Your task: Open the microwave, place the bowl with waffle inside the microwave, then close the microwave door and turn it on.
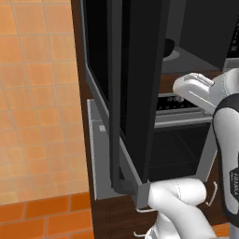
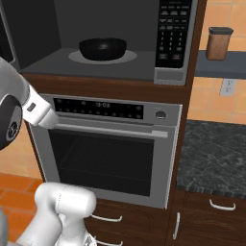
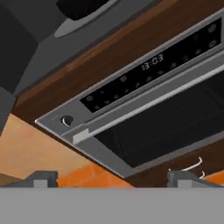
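Gripper [image 3: 112, 178] hangs open and empty before the oven [image 2: 108, 149]; the swung-out microwave door [image 1: 135, 88] stands up and to its left, long axis vertical.

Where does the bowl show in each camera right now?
Left base view: bowl, a dark sliver past the open microwave door.
Right base view: upper centre, on the round tray inside the microwave.
Hand view: top edge, left of centre.
Shared landmark: oven display strip.

Both base views closely face the oven [image 2: 103, 144].
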Available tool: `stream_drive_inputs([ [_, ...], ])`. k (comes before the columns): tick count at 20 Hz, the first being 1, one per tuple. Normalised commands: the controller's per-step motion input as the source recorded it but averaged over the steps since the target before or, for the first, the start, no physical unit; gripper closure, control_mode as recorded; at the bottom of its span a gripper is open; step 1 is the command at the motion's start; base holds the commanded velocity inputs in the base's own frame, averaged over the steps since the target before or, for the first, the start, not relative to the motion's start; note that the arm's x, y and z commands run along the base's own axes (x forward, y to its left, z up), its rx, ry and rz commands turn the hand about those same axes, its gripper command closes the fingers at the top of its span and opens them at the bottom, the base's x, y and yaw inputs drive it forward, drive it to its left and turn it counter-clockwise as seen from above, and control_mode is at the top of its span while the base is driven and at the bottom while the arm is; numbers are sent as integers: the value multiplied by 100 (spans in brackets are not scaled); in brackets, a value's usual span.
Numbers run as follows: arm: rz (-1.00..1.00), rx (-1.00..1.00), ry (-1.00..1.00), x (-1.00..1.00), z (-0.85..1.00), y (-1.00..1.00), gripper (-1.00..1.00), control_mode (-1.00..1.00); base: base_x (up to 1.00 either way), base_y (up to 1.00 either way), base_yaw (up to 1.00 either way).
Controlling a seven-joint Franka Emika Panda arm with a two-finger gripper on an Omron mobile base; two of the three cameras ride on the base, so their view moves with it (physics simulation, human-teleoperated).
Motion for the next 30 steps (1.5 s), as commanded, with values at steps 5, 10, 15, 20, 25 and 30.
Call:
stream_drive_inputs([
  [5,13,-14,-46,6,-22,17,-100,-100,0,0,0],
  [10,0,-18,-31,19,-34,57,-100,-100,0,0,0],
  [15,0,-14,-27,0,-35,47,-100,-100,0,0,0],
  [20,0,-11,-23,17,-42,19,-100,-100,0,0,0],
  [25,0,0,-20,65,-22,0,-100,-100,0,0,0],
  [30,0,-4,-24,56,-20,2,-100,-100,0,0,0],
])
